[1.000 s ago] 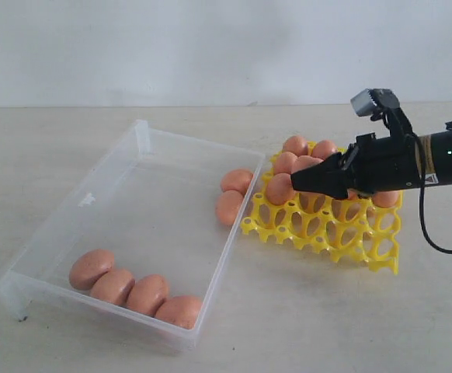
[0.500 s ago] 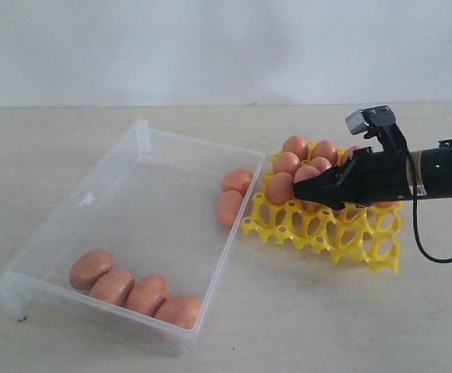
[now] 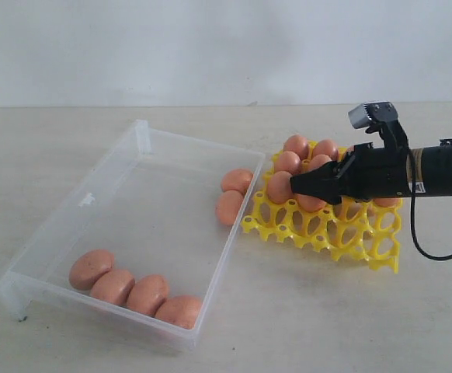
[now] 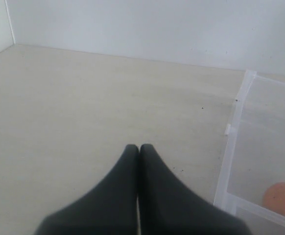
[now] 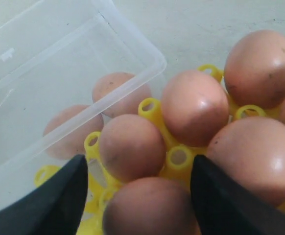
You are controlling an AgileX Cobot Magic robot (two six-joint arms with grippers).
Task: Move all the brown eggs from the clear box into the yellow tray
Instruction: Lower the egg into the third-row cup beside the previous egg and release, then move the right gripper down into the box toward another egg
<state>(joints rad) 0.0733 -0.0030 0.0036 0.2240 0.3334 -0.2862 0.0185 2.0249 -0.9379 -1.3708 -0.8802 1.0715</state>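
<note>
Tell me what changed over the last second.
The right gripper came down a little over the yellow tray and its jaws widened, apparently letting go of the brown egg that now sits low between them. Unchanged: the six eggs in the clear box, the tray's position, and the other eggs in it.

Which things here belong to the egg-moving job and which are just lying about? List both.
In the job: smooth reddish-brown oval eggs; large transparent plastic box; bright yellow plastic grid tray; right black end effector, open above the tray.
Just there: pale tabletop; white wall; left black end effector, shut, idle.
</note>
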